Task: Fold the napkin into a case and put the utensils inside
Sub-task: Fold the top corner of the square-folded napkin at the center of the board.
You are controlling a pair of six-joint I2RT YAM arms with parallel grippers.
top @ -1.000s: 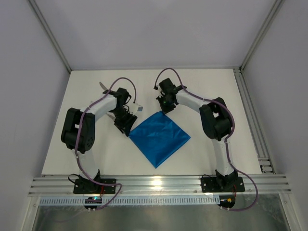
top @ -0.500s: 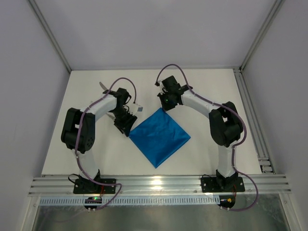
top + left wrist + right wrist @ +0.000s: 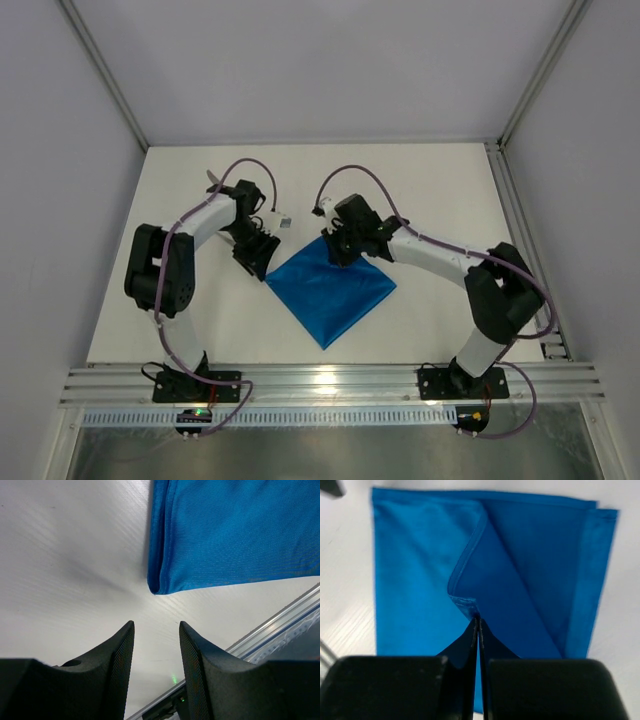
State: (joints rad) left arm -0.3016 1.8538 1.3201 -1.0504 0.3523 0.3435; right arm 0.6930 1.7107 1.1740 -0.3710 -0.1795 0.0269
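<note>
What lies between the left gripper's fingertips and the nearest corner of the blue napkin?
Only bare white table. In the left wrist view the left gripper stands open just short of the napkin corner, with nothing in the gap.

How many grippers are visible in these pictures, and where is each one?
2. The left gripper stands open just short of the napkin's left corner, not touching it. The right gripper is shut on the napkin's far corner, which is folded inward.
</note>
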